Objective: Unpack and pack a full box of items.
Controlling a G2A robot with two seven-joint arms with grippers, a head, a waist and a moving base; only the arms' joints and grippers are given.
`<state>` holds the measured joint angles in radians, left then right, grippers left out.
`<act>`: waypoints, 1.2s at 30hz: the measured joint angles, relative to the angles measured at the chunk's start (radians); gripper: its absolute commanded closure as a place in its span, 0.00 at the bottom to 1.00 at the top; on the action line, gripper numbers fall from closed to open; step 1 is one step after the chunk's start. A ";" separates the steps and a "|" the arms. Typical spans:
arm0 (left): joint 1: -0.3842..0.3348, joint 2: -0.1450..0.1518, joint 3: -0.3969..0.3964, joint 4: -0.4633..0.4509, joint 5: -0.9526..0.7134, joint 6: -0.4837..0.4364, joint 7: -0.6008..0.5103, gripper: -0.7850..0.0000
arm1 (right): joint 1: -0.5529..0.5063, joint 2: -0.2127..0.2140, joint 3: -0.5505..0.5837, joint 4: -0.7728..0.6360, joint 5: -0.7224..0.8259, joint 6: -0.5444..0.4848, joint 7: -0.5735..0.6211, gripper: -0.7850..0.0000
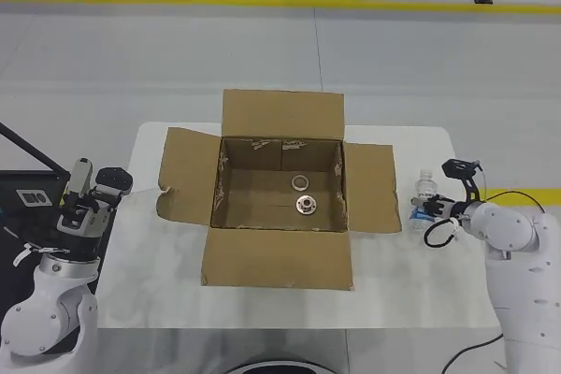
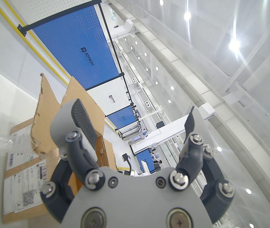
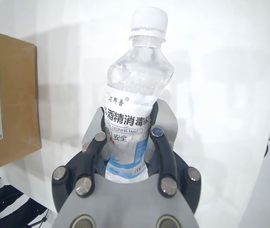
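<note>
The bottle [image 1: 424,200] lies on its side on the tabletop [image 1: 159,280] just beside the open box [image 1: 262,155], clamped around its label by the right gripper [image 3: 127,129], while the left gripper [image 2: 135,111], spread and holding nothing, is well apart.

The box [image 1: 279,257] is showing matt brown cardboard with rough, torn flap edges. The bottle [image 3: 138,91] is gleaming as clear, crinkled plastic under a glossy label [image 3: 123,129]. The bench [image 1: 421,280] is looking smooth, matt white.
</note>
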<state>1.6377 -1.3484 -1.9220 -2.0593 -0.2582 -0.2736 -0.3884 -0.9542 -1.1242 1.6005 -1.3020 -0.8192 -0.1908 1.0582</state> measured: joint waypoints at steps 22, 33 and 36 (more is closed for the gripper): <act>0.000 0.000 0.000 0.000 0.000 0.000 0.000 0.00 | 0.021 0.015 -0.056 0.003 0.003 0.049 -0.015 0.24; 0.000 0.000 0.000 0.000 0.000 0.000 0.000 0.00 | 0.026 0.023 -0.073 -0.027 0.003 0.072 -0.018 0.02; 0.000 0.000 0.000 0.000 0.000 0.000 0.000 0.00 | 0.020 0.026 -0.070 -0.064 0.008 0.073 -0.025 0.00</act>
<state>1.6377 -1.3484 -1.9220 -2.0593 -0.2582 -0.2736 -0.3884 -0.9338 -1.0982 1.5304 -1.3658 -0.8113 -0.1178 1.0337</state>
